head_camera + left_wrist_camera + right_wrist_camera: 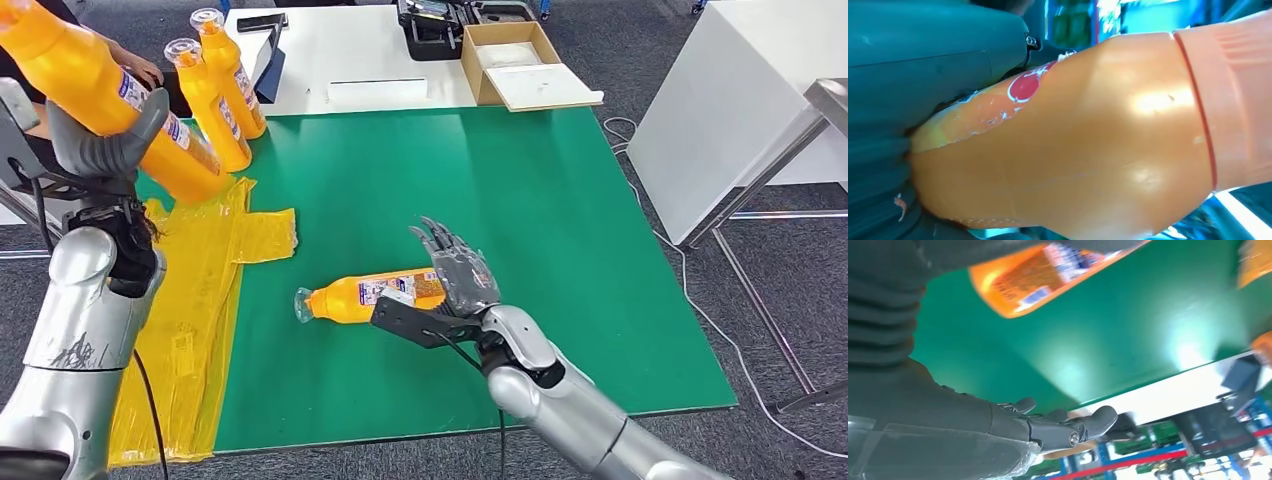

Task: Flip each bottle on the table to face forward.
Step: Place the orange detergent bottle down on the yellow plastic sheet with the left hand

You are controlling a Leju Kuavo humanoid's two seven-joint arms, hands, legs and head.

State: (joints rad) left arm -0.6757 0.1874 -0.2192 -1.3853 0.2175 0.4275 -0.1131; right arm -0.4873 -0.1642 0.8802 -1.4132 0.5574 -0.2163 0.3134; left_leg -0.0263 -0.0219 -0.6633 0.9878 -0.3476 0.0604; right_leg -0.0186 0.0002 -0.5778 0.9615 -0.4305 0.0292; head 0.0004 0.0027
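Roughly midway, I judge: 2 standing bottles (222, 85) just beyond the left hand (100, 150) look done — it grips a raised bottle (110, 95). Touching the right hand (458, 275), fingers spread and empty, 1 lying bottle (365, 296) remains on the desk (520, 200).

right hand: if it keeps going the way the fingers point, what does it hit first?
Probably nothing close. The right hand lies open beside the base of the lying bottle, fingers pointing up the green mat toward the far side. That line looks free until the white table beyond; depth is uncertain.
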